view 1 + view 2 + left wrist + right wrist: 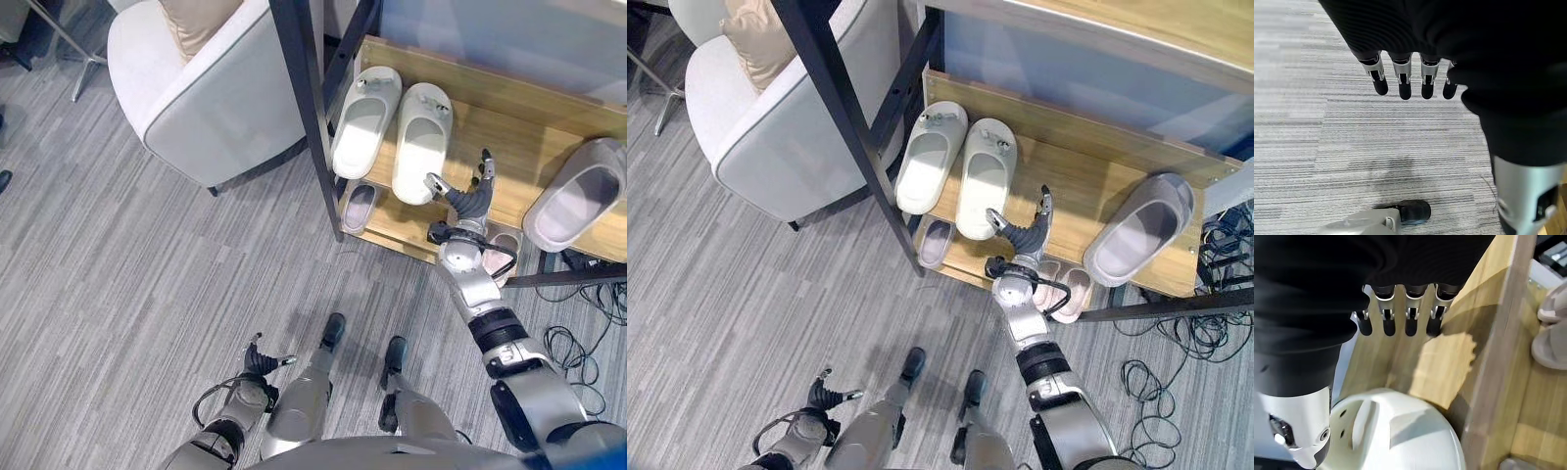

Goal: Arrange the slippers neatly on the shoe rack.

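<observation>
Grey striped carpet (147, 294) covers the floor, and a big white armchair (196, 98) sits at the far left with a tan cushion (196, 22) on it. To its right stands the wooden shoe rack (519, 147) with a dark metal frame (309, 117).

Two white slippers (392, 132) lie side by side on the upper shelf at the left, toes pointing roughly the same way, but that pair is slightly apart and not quite parallel. One grey slipper (578, 196) lies on the same shelf at the far right, well apart from them and turned at a slant. It probably needs straightening. On the lower shelf a small grey slipper (360, 208) peeks out under the white pair, and small pink slippers (1065, 289) sit further right.

Over the bare wood between the white pair and the grey slipper is the right hand (468, 201), with its arm stretched out long from the near right. Its fingers are straight and spread, with the thumb out to the side. It holds nothing. It is just beside the nearer white slipper, but I cannot tell if it touches it.

Low over the carpet at the near left hangs the left hand (257, 364). Its fingers are loose and it holds nothing.
</observation>
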You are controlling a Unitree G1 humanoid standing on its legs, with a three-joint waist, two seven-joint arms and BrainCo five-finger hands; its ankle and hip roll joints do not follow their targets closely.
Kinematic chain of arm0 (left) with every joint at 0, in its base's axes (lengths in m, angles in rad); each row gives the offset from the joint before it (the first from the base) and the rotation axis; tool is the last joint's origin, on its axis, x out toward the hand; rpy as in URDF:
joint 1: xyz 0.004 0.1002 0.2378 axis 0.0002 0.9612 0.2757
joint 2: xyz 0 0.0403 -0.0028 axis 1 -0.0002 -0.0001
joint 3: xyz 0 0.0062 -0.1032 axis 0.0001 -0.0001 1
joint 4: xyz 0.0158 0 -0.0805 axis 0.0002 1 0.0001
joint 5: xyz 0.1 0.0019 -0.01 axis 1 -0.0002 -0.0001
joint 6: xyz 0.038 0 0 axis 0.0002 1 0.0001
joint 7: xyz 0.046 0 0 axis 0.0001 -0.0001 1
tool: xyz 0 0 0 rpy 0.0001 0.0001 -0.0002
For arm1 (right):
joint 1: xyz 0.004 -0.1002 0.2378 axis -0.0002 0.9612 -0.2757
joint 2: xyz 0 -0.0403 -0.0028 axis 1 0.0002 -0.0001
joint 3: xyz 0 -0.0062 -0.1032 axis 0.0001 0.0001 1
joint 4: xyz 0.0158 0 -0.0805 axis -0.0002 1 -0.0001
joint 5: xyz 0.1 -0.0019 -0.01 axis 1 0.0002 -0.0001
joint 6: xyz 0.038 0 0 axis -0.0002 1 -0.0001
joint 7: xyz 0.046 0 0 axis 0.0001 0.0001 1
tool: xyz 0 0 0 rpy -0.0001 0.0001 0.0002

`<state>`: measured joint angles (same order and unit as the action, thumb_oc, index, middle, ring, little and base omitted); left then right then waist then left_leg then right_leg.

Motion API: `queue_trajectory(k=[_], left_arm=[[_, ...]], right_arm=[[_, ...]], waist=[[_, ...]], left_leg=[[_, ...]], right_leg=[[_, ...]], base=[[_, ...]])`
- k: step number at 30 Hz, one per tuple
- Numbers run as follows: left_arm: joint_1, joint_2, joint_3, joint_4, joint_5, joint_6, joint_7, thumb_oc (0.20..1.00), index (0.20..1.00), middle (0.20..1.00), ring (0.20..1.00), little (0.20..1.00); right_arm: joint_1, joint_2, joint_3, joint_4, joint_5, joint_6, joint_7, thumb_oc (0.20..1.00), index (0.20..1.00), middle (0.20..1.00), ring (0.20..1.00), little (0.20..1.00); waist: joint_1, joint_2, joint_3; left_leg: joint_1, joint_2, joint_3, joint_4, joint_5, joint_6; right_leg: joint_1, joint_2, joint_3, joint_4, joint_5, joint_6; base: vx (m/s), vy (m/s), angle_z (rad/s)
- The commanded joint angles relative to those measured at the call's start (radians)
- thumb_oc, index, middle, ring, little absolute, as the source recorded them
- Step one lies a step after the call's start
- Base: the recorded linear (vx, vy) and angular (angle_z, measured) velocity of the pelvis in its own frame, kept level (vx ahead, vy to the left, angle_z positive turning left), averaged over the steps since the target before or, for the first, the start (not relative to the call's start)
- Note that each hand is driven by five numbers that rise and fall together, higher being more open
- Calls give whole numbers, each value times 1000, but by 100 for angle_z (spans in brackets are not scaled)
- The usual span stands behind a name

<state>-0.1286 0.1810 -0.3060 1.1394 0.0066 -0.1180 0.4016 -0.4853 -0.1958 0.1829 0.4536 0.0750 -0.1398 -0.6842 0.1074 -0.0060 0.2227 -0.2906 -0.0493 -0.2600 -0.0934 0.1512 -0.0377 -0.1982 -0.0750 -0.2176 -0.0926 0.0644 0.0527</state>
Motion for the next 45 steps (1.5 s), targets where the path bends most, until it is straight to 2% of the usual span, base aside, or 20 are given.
queue_trajectory(k=[1, 9, 18, 26, 36, 45], left_arm=[[-1, -9, 7, 67, -35, 3, 16, 1000, 1000, 1000, 1000, 1000], [16, -7, 12, 76, -39, 4, -7, 1000, 1000, 1000, 1000, 1000], [22, -5, 14, 88, -32, 3, -11, 1000, 1000, 1000, 1000, 1000], [16, -6, 2, 86, -31, 7, -6, 1000, 1000, 1000, 1000, 1000], [20, -8, 0, 97, -25, 10, -12, 1000, 1000, 1000, 1000, 1000], [33, -21, 7, 102, -31, 14, -19, 1000, 1000, 1000, 1000, 1000]], right_arm=[[37, 7, 7, -47, 39, -46, 46, 1000, 1000, 1000, 1000, 1000], [46, 19, 67, -29, 71, -46, 136, 1000, 1000, 1000, 1000, 1000], [28, 24, 109, -15, 55, -34, 170, 1000, 1000, 1000, 1000, 1000], [17, 56, 140, -23, 78, -42, 175, 1000, 1000, 1000, 1000, 1000], [-17, 50, 158, -7, 52, -30, 189, 1000, 1000, 1000, 1000, 1000], [22, 44, 109, -14, -12, -16, 127, 1000, 1000, 1000, 1000, 1000]], waist=[[6, -19, -29], [5, -17, -32], [14, -23, -28], [19, -22, -30], [32, -20, -36], [19, -15, -51]], left_leg=[[55, 8, 97, 6, -136, 0], [64, 9, 102, 6, -135, -1], [66, 8, 100, 6, -133, -2], [70, 11, 101, 6, -133, -3], [73, 8, 97, 6, -133, -2], [91, 7, 103, 6, -143, 2]], right_leg=[[32, -88, 0, 5, -29, 85], [39, -89, 1, 5, -27, 82], [40, -89, -2, 6, -26, 82], [45, -90, -5, 6, -27, 83], [53, -95, -14, 6, -29, 83], [67, -96, -12, 10, -34, 82]], base=[[-4, 11, -14], [-1, 3, -1], [0, 0, 0], [0, 0, 0], [0, 0, 0], [0, 0, 0]])
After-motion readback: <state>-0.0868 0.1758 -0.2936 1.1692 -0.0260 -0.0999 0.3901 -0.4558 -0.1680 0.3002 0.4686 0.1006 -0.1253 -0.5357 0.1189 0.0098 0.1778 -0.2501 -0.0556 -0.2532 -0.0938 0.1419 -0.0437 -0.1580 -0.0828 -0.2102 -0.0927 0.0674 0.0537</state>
